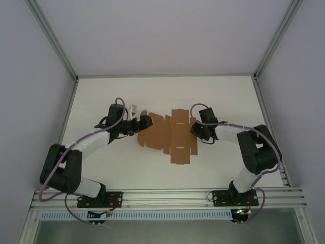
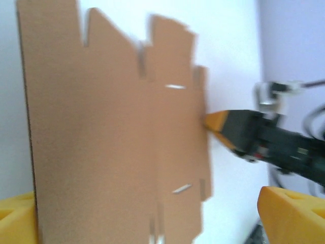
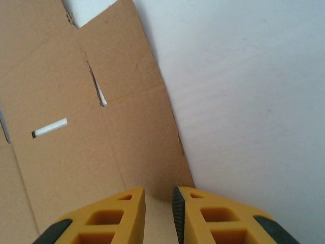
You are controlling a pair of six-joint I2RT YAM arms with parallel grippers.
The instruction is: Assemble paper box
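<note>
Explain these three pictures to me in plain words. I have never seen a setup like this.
These are two robot arms bolted to the near edge of a white table. The wide picture looks down from above and behind them; the other two come from a camera on each wrist, so the yellow blocks at the bottom are that arm's own fingers. On the table lies the paper box, still a flat brown cardboard sheet with flaps and slots. The left gripper is at its left edge, jaws wide open, holding nothing. The right gripper is at its right edge, jaws almost together; whether they pinch the cardboard I cannot tell.
</note>
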